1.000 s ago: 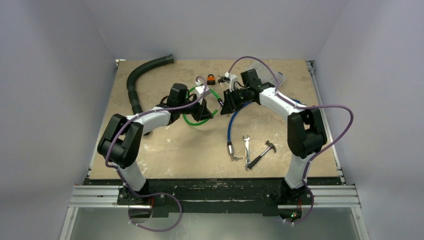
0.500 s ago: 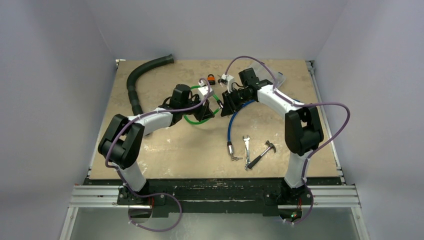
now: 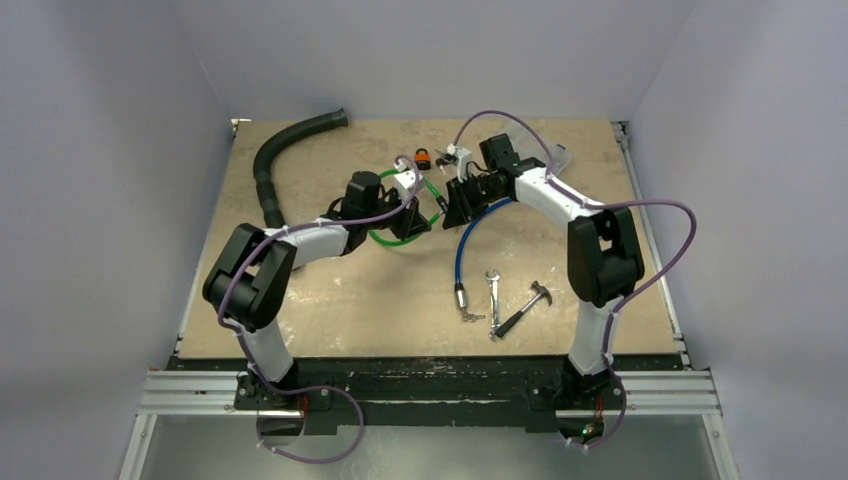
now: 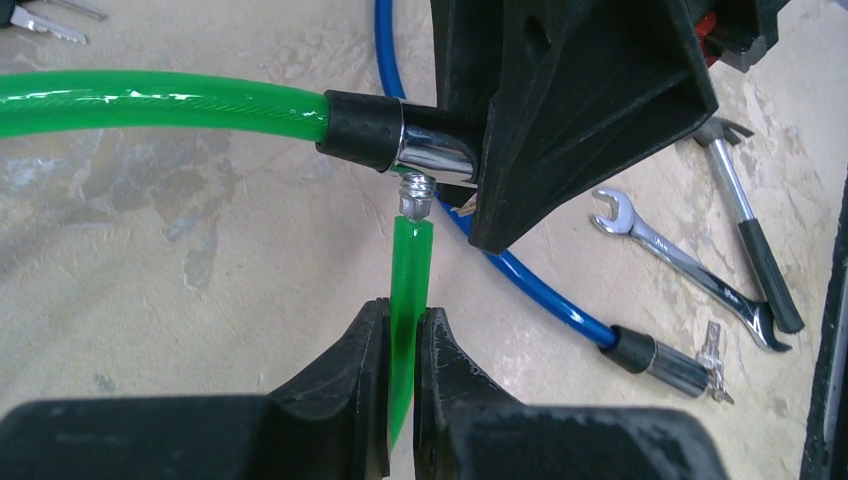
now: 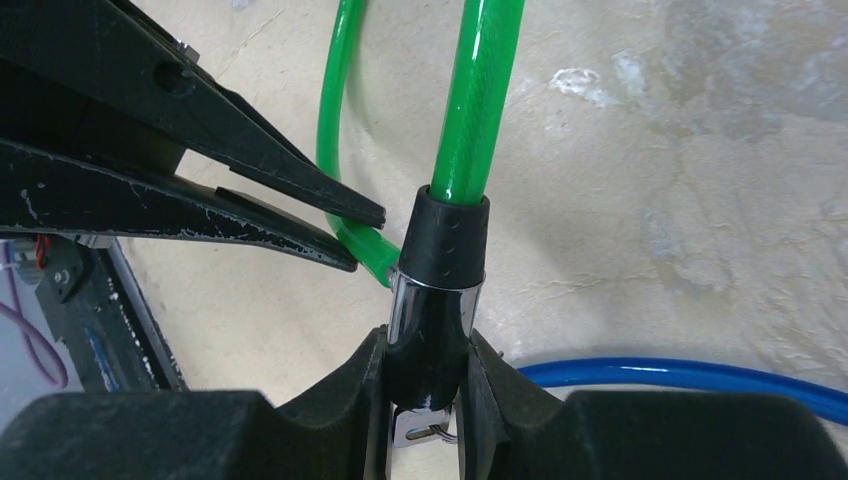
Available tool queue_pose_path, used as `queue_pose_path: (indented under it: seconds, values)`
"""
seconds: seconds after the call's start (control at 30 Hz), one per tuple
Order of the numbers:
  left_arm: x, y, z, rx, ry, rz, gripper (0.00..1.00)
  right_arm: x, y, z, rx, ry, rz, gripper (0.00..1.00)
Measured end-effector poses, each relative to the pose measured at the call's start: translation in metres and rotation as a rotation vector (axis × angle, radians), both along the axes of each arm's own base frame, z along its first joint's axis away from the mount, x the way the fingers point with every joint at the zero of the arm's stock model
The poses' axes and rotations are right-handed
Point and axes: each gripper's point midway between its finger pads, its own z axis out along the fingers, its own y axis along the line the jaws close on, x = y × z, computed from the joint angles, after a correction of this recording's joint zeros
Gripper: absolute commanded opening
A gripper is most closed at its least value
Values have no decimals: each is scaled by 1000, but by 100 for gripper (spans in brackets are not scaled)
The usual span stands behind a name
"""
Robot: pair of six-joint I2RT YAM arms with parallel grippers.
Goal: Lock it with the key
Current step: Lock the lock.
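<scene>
Green cable lock (image 3: 383, 240) is mid-desk (image 3: 330, 310), held btwn both arms. Left jaws are clenched on the cable's free end (image 4: 410, 285), just below its metal pin tip (image 4: 415, 193). Tip sits right at the side of the lock barrel (image 5: 430, 300); can't tell if it's touching. Right jaws are clamped around that black & chrome barrel. Loose keys (image 4: 40, 15) lie on the desk at the corner of left wrist view. Blue cable (image 3: 458, 250), wrench (image 3: 493, 293) & hammer (image 3: 527, 306) lie nr the right arm. Black hose (image 3: 266, 170) is far left, orange padlock (image 3: 424, 158) beyond both jaws.
</scene>
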Motion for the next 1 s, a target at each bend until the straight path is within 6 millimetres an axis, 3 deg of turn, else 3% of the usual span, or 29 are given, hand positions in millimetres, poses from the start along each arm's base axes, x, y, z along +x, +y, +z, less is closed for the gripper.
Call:
queue_pose_path:
  seconds: [0.2,0.47,0.57,1.0]
  values:
    - [11,-8,10,-45,-72,15,0,14,-7,14,-11,-55,-26,0]
    - [27,-24,63,-152,-338,48,0,31,-18,82,-70,-311,-64,0]
    - [29,-25,73,-177,-423,71,0,32,-17,95,-103,-380,-72,0]
    - [19,-7,53,-148,-539,164,0,20,3,82,-253,-440,-45,0]
